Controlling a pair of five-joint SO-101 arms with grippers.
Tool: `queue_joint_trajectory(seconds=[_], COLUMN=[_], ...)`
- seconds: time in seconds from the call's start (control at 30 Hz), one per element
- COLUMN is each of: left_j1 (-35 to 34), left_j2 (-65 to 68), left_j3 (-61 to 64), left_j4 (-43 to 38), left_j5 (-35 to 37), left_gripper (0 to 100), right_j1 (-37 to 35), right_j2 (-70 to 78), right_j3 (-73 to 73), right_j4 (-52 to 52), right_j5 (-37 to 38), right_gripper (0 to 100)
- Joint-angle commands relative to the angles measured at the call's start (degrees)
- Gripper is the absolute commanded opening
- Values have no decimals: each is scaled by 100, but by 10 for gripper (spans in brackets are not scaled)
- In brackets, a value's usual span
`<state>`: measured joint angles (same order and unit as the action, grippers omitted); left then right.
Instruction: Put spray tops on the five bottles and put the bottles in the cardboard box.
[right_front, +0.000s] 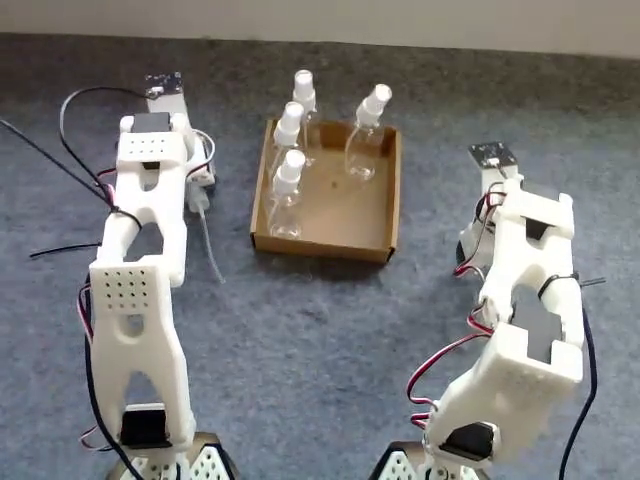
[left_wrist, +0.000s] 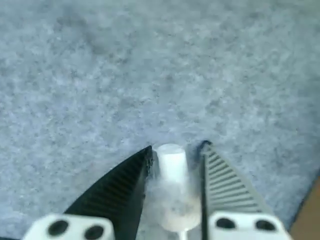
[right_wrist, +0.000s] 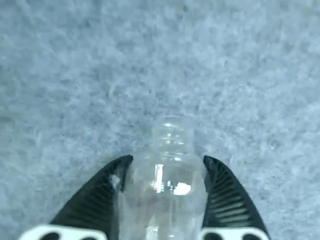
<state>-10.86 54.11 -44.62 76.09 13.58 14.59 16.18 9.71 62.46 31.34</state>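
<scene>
left pincer (left_wrist: 177, 147) closing on spray top (left_wrist: 171, 165), not yet clamped | right pincer (right_wrist: 167, 159) clamped on fifth bottle (right_wrist: 171, 136), open neck free for capping | four capped bottles (right_front: 288, 185) stand in cardboard box (right_front: 320, 244)

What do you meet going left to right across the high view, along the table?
left arm → spray top's dip tube → cardboard box → right arm

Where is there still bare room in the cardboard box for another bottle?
The cardboard box has bare floor in its near right part, in front of the lone bottle. Its left side is crowded with three capped bottles. The carpet before the box is bare too.
</scene>
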Motion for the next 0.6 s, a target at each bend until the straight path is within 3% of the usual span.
queue_joint_trajectory(seconds=[0.0,0.23,0.43,0.57], left_j1=[-92,-110,-110,-84], left_j2=[-13,-75,-497,-954], left_j3=[-119,-286,-1578,-2888], left_j4=[-44,141,1248,2145], left_j5=[-18,0,9,18], left_gripper=[92,91,91,91], right_j1=[-4,-4,110,66], right_j2=[-92,-145,-804,-1648], right_j3=[-31,-321,-1015,-1086], right_j4=[-4,453,1068,1147], right_j5=[53,44,44,-396], right_gripper=[33,3,3,3])
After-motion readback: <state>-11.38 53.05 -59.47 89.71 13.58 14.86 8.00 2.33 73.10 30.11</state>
